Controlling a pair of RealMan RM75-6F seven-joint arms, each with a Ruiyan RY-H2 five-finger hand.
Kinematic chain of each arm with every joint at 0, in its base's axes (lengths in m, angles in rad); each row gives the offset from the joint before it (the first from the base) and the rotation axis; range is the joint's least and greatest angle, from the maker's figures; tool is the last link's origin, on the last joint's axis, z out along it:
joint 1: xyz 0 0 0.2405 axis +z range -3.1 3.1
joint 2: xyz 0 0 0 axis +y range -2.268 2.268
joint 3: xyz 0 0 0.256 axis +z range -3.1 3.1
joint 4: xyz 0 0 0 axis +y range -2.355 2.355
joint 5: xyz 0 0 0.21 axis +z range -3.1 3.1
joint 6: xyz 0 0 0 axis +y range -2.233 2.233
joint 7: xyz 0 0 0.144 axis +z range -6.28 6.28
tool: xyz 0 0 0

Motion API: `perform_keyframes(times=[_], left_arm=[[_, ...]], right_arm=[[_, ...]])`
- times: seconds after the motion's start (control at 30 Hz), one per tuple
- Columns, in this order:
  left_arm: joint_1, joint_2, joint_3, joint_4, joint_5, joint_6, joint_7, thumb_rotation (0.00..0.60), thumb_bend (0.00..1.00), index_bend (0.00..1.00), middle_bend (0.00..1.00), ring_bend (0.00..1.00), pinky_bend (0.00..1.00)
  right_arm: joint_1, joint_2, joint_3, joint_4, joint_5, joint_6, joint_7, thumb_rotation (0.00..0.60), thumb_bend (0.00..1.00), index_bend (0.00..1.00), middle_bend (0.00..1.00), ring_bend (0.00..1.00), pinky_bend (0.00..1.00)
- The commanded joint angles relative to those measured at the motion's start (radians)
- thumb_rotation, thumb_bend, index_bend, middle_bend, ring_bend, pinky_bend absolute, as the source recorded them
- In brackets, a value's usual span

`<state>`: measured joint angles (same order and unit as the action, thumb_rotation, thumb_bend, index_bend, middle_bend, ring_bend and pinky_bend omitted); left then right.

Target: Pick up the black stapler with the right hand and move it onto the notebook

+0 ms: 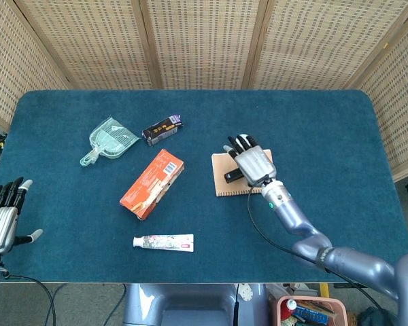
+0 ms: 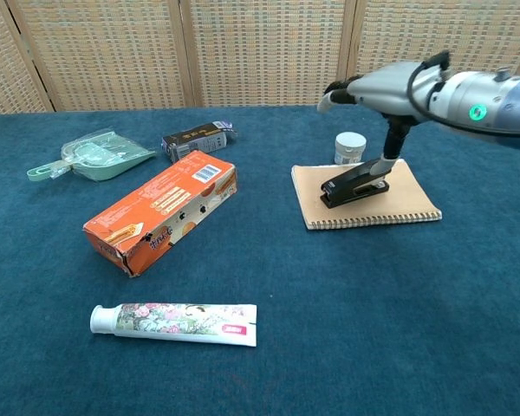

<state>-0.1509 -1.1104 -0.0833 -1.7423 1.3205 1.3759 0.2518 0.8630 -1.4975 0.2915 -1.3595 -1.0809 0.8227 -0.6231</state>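
So the black metal stapler (image 2: 354,183) sits on the tan spiral notebook (image 2: 401,208), right of centre in the chest view, long axis running lower-left to upper-right. My right hand (image 2: 370,88) hovers directly above, fingers spread, only the thumb reaching down to the stapler's raised end. Far-off left hand (image 1: 3,219) looks open too.

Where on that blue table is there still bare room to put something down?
Plenty: the whole near strip right of the toothpaste tube, and the right end beyond the notebook. The far edge along the screens is bare too. It is crowded on the left, around the orange box, green dustpan and dark packet.
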Motion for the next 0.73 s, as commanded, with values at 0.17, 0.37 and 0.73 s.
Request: perform_keyframes(times=[0.17,0.37,0.73], left_arm=[[0.009,0.002,0.018,-0.003,0.042,0.020,-0.013,0.600,0.00,0.00,0.00,0.00,0.00],[0.007,-0.011,0.030,0.018,0.090,0.031,-0.036,0.600,0.00,0.00,0.00,0.00,0.00],[0.024,-0.023,0.059,0.022,0.164,0.072,-0.027,0.600,0.00,0.00,0.00,0.00,0.00]], right_arm=[[-0.292,0.257,-0.126,-0.278,-0.180,0.338,0.155,0.600,0.00,0.00,0.00,0.00,0.03],[-0.480,0.289,-0.246,-0.192,-0.342,0.559,0.362,0.600,0.00,0.00,0.00,0.00,0.00],[-0.657,0.267,-0.300,-0.104,-0.405,0.768,0.514,0.600,0.00,0.00,0.00,0.00,0.00]])
